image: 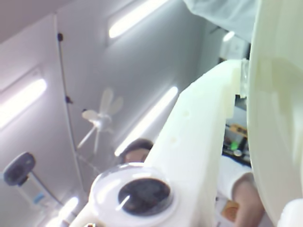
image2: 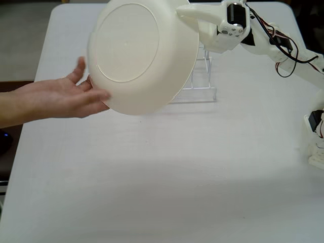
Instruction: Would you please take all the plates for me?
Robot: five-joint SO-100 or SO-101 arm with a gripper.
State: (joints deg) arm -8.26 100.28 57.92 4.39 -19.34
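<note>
Holding the cream-white plate [image2: 142, 53] aloft by its upper right rim, the gripper [image2: 186, 13] reaches in from the right of the fixed view, its fingers pinched onto the plate's edge. The plate hangs above the table [image2: 167, 177], tilted up on edge so its underside, with the raised round foot ring, faces the camera and its rim runs from upper right down to lower left. It sits in front of and partly covers the white wire rack [image2: 201, 83], which stands on the table just behind and below the plate's right side. A person's hand [image2: 76, 96] comes in from the left edge of that view, palm open, fingertips touching the plate's lower left rim.

Only the fixed view shows the rack, the table and the arm's [image2: 283, 50] cabled links trailing off to the right of the plate. The wrist view looks upward instead: the plate [image: 279, 118] fills its right side as a pale curved surface, with one white gripper finger [image: 199, 142] lying against it. Left of the plate there are ceiling light strips [image: 137, 16], a ceiling fan [image: 100, 120], a webcam [image: 19, 168] on a stand, and a person's head [image: 137, 150] just above a round, dark-centred part of the arm [image: 142, 194]. Whether the rack holds other plates cannot be told.
</note>
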